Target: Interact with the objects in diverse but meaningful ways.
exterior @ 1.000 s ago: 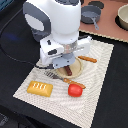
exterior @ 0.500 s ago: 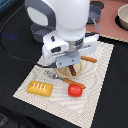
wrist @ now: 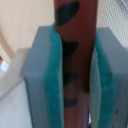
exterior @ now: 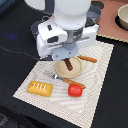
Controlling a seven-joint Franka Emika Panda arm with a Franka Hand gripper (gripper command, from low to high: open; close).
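Note:
A brown sausage stick [wrist: 75, 55] with dark marks runs between the two green pads [wrist: 54, 75] in the wrist view, and both pads press on it. In the exterior view my gripper [exterior: 70, 55] hangs over the round tan plate [exterior: 61, 69], shut on the sausage stick [exterior: 71, 65], whose lower end is over the plate. Whether that end touches the plate I cannot tell. The golden-yellow bread loaf [exterior: 40, 88] lies on the mat toward the exterior view's left. The red tomato [exterior: 75, 90] sits on the mat in front of the plate.
A pale woven placemat [exterior: 100, 85] carries the plate, loaf, tomato and cutlery. Orange-handled cutlery lies beside the plate: one piece [exterior: 87, 59] on the exterior view's right, another [exterior: 69, 80] in front. A grey pot [exterior: 122, 17] stands at the back right on a tan surface.
The arm's body has risen over the plate. The loaf and the tomato have stayed put.

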